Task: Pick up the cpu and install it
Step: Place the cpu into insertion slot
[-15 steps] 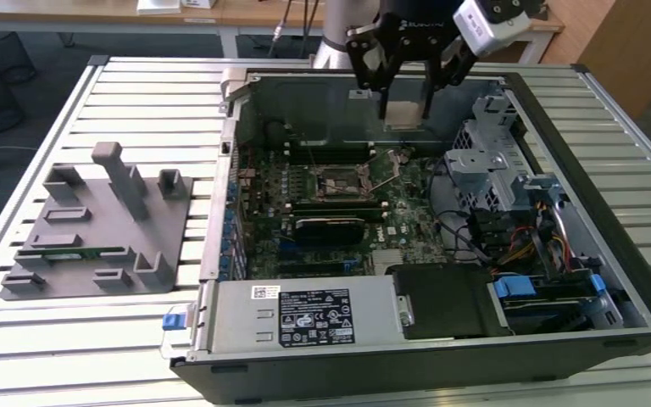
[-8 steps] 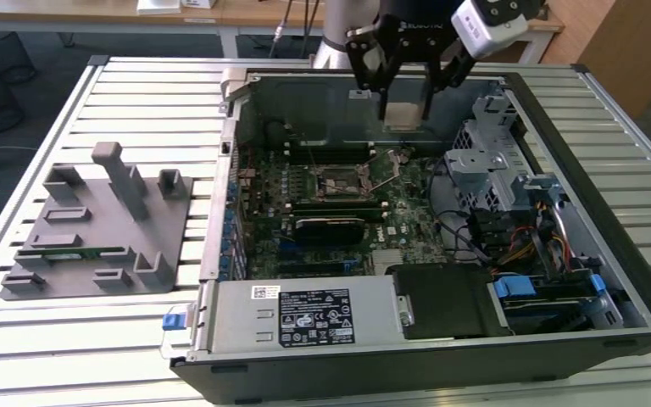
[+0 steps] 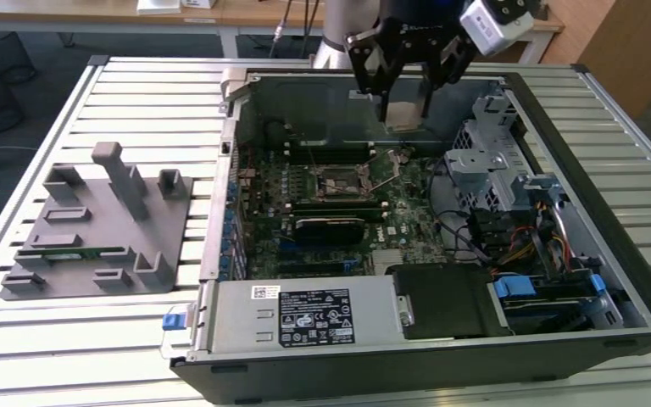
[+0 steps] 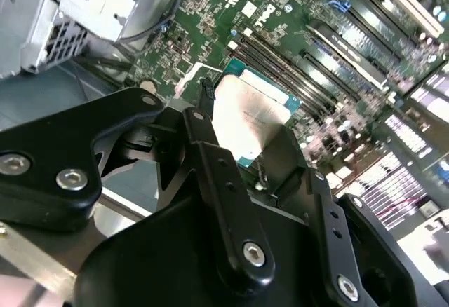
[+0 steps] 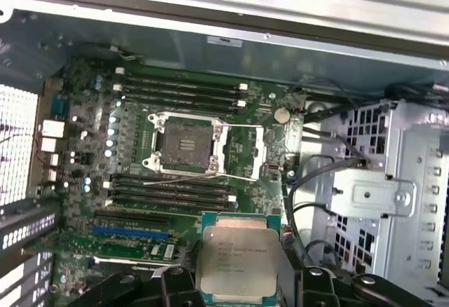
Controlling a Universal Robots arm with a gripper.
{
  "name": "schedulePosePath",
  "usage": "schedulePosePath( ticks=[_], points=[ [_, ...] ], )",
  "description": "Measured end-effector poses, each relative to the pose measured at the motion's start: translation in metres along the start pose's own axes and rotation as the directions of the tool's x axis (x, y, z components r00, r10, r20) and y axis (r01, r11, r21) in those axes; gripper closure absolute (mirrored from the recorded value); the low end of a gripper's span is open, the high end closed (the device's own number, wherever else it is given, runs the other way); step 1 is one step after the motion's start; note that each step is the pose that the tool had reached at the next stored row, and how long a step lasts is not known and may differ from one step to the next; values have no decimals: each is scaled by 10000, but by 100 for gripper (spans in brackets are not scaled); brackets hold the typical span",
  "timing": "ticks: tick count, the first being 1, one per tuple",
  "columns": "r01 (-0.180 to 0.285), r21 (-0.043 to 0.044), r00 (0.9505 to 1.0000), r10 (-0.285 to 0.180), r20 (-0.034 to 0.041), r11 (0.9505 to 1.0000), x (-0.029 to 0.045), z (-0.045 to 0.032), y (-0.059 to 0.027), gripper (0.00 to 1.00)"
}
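The cpu [image 3: 405,114], a flat square chip with a silver-grey metal top, hangs in my gripper [image 3: 407,95] above the rear part of the open computer case [image 3: 597,229]. My gripper is shut on the cpu, one finger on each of two opposite edges. In the first wrist view the cpu [image 5: 235,259] sits between the black fingers [image 5: 175,289], and the motherboard's empty socket [image 5: 186,143] lies open beyond it with its metal frame lifted. The second wrist view shows the cpu [image 4: 245,114] from behind the finger linkages, over the green motherboard [image 4: 295,33].
A grey fixture plate [image 3: 99,225] with raised blocks and a green memory stick [image 3: 71,252] lies on the slatted table at the exterior view's left. Inside the case are a power supply [image 3: 303,315], a metal drive cage [image 3: 490,161] and cables [image 3: 529,246].
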State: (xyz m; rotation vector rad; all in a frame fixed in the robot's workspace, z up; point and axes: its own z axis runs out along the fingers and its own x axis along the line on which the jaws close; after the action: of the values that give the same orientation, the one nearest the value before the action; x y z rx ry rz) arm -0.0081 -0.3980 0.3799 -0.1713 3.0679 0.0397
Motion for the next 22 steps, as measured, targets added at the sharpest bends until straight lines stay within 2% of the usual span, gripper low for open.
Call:
schedulePosePath(
  ticks=[4, 5, 9, 13, 17, 22],
  points=[
    [699, -49, 9976, -699, -13, 9975, 1, 9, 0, 47],
    [693, -43, 9976, -693, -12, 9976, 1, 15, 0, 47],
    [-5, 9, 10000, 5, 7, 10000, 3, 45, -1, 47],
    [-721, 59, 9974, 720, 25, 9974, 6, 75, -2, 47],
    [-1449, 108, 9894, 1449, 47, 9894, 8, 106, -2, 47],
    [-2329, 166, 9725, 2328, 78, 9723, 11, 146, -3, 47]
  ],
)
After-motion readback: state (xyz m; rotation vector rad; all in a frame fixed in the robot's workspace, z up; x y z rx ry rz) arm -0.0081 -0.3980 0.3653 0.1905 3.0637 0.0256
